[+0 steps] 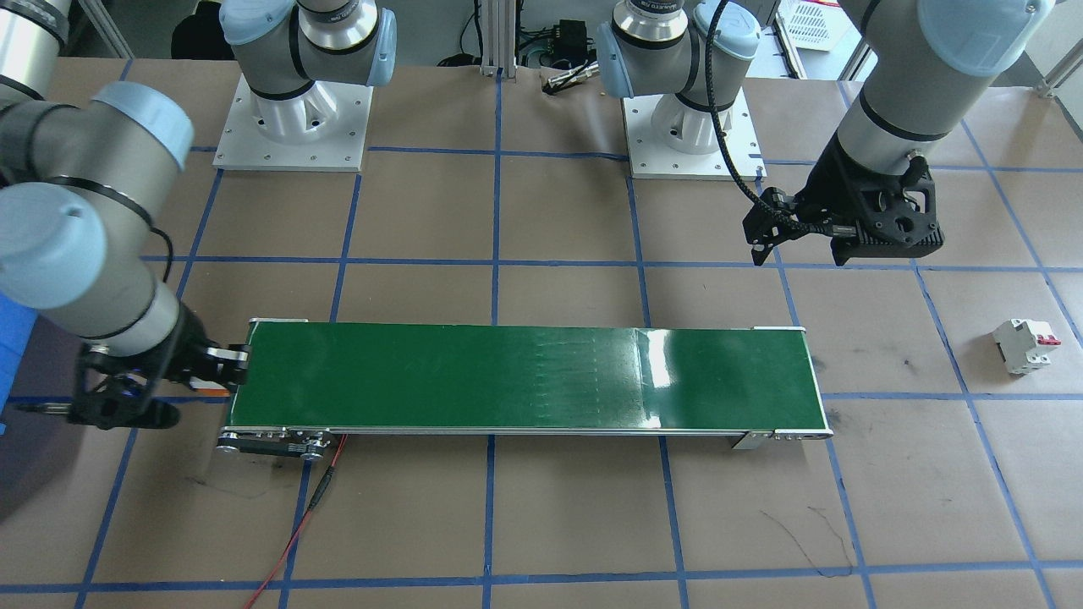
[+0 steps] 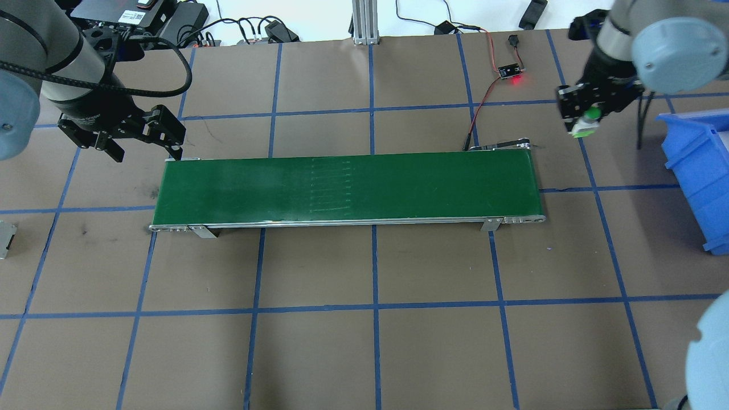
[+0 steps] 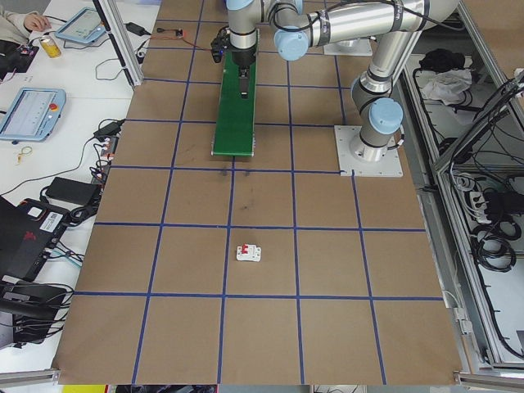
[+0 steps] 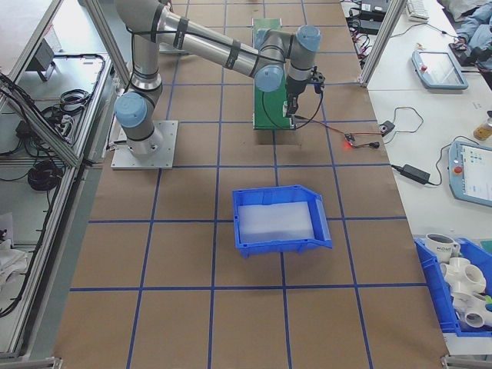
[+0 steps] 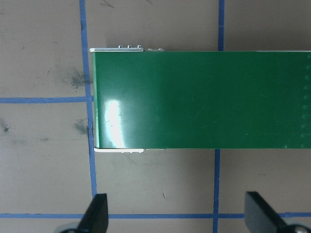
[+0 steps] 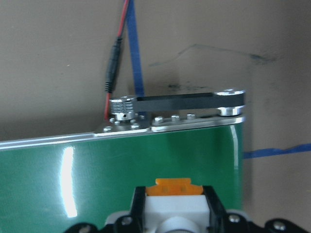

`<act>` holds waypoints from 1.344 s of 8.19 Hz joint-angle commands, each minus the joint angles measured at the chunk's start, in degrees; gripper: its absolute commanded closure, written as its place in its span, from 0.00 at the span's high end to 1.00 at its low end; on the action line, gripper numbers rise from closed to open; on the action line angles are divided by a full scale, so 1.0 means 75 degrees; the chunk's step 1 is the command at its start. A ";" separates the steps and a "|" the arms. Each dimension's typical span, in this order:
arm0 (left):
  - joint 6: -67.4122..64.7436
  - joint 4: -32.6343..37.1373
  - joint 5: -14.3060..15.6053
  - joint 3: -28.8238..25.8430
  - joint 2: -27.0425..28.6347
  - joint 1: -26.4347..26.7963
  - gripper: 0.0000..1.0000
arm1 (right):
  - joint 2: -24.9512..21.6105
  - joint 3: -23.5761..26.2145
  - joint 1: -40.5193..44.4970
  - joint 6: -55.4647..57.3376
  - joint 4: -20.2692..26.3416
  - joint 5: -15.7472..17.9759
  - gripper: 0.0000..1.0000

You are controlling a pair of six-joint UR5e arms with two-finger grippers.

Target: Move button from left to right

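My right gripper (image 2: 584, 121) is shut on the button (image 2: 590, 115), whose round green cap shows from overhead. It hangs just beyond the far right corner of the green conveyor belt (image 2: 347, 185). In the right wrist view the button's orange base (image 6: 173, 187) and white body sit between the fingers (image 6: 216, 206), with the belt's end (image 6: 116, 165) below. My left gripper (image 2: 142, 147) hovers at the belt's far left corner, open and holding nothing. Its two fingertips (image 5: 97, 213) stand wide apart in the left wrist view.
A white circuit breaker (image 1: 1026, 345) with a red lever lies on the table past the belt's left end. A blue bin (image 2: 696, 171) stands at the right edge. A red wire (image 2: 484, 94) runs from the belt to a small lit board (image 2: 511, 72).
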State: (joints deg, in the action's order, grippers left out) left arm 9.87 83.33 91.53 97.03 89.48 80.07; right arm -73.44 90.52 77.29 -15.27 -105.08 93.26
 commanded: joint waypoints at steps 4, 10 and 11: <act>-0.0952 -0.0013 -0.0028 -0.0046 0.0046 0.0949 1.00 | 0.0086 -0.0245 -0.3527 -0.6346 -0.0835 0.0257 0.01; -0.0754 -0.0435 0.0007 0.0036 -0.0071 0.0996 1.00 | 0.1741 0.0374 -0.4187 -0.7910 -0.2743 0.0175 0.16; -0.0730 -0.0447 0.0007 0.0024 -0.0118 0.0996 1.00 | 0.1834 0.0445 -0.4374 -0.7994 -0.2852 0.0024 0.22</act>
State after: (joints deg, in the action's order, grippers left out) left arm 3.86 80.21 91.46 97.26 89.09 87.50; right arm -61.35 92.09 46.22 -72.78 -122.95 94.52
